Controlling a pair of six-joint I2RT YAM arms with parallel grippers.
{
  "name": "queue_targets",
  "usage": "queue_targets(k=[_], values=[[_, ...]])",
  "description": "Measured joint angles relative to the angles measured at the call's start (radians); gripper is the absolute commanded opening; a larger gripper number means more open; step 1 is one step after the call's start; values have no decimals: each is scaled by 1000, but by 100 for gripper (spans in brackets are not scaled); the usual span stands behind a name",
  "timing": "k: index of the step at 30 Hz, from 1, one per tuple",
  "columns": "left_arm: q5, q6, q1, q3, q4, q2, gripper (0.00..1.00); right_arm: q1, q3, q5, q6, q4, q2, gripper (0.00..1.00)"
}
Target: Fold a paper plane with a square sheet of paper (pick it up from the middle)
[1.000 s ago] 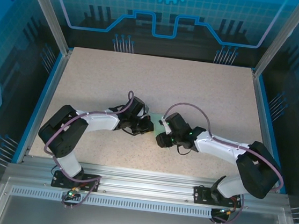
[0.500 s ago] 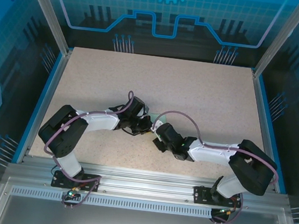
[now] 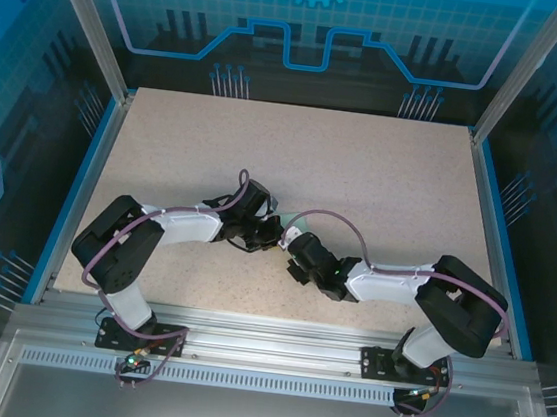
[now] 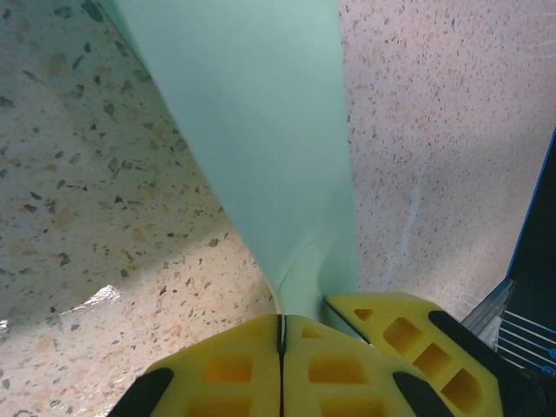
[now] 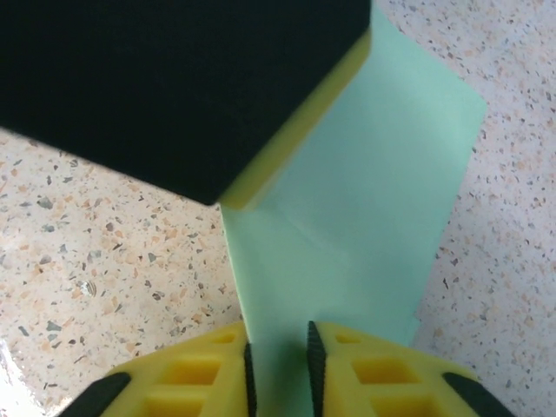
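- Near the middle of the speckled desk (image 3: 364, 168), towards its near edge, the left hand (image 3: 274, 234) and the right hand (image 3: 292, 246) meet tip to tip, both arms stretched inward.
- Sheet of paper (image 4: 261, 130): pale mint-green, partly folded, held between the two hands. The rest of it lies over the desk surface.
- Left wrist view: the left hand's yellow fingers (image 4: 217, 369) are pressed together, leaving only a thin seam. The sheet narrows to a creased neck and runs into that seam, so this hand is pinching it.
- Right wrist view: the right hand (image 5: 278, 369) has its yellow fingers slightly spread, with a narrow slot between them. The paper (image 5: 365, 200) shows through the slot and spreads wider than it on the right. Cannot tell whether the pads touch it.
- Same view: a black block with a yellow pad, one finger of the left hand, sits over the sheet's upper left part.
- A faint crease crosses the sheet just ahead of the right hand's fingers.
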Motion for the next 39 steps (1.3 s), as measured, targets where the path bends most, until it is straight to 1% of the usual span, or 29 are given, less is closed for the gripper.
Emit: queue_targets(k=[4,6,7,8,9,12,13,14,20,22,28,35,39], values=[[0,0,0,0,0,0,14,3,-6,-1,9,6,0,11],[0,-1,1,0,-1,0,20,3,-8,-5,17,6,0,8],[0,-2,2,0,-2,0,26,2,-8,-8,23,6,0,6],[0,-4,5,0,-5,0,29,2,-8,-14,32,6,0,6],[0,-3,7,0,-6,0,30,1,-8,-22,39,6,0,5],[-1,-3,19,0,-9,-1,41,-10,-12,-56,64,13,0,5],[-2,-3,23,0,-11,-2,47,-16,-15,-74,75,17,0,5],[-2,1,26,0,-12,-6,50,-24,-19,-89,86,23,0,5],[-12,0,38,0,-18,-56,52,-111,-62,-227,180,87,0,5],[-12,0,38,0,-17,-71,52,-148,-79,-292,218,116,0,5],[-12,3,38,-2,-11,-79,52,-253,-115,-453,318,191,-1,5],[-7,18,38,-2,2,-79,49,-346,-144,-583,405,238,-13,4],[18,27,38,-1,17,-79,47,-403,-144,-663,459,249,-11,4]])
